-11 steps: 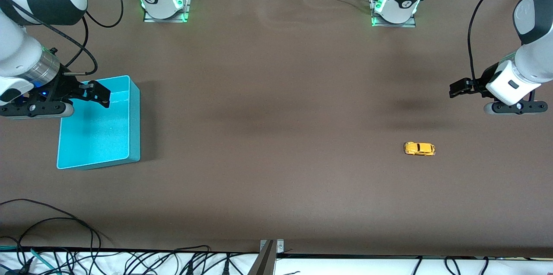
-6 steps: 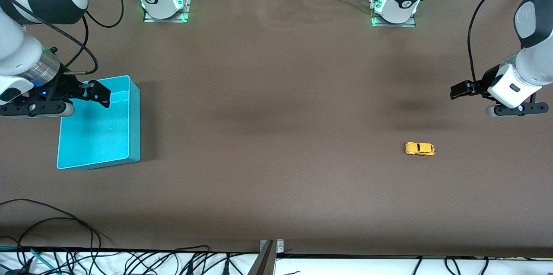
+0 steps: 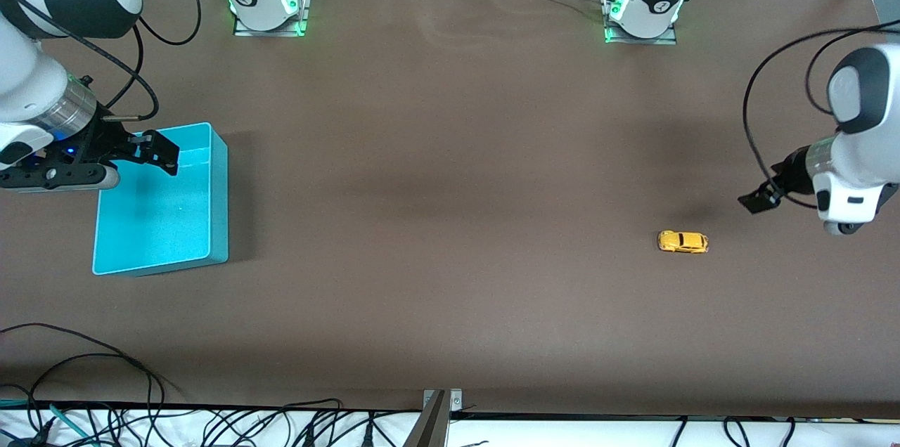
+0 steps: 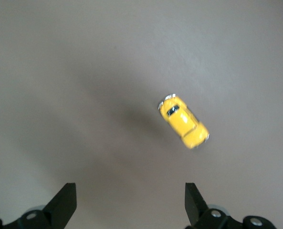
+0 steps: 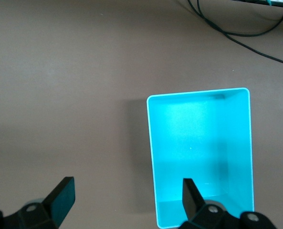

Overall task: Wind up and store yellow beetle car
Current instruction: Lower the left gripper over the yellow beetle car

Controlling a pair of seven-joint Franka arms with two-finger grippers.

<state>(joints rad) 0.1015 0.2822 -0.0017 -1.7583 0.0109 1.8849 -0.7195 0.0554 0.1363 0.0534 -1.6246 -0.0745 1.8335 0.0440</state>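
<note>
At the frame's left edge you see the right gripper (image 3: 158,150), spread wide, over the teal bin (image 3: 218,194). Lower right sits the yellow beetle car (image 3: 682,242): tiny, rounded, dark-windowed. The left gripper (image 3: 756,201), wide and empty, hovers at the right edge.

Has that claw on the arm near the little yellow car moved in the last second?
Yes. The left gripper has dropped lower in the front view, closer to the yellow beetle car, which has stayed put on the table.
</note>
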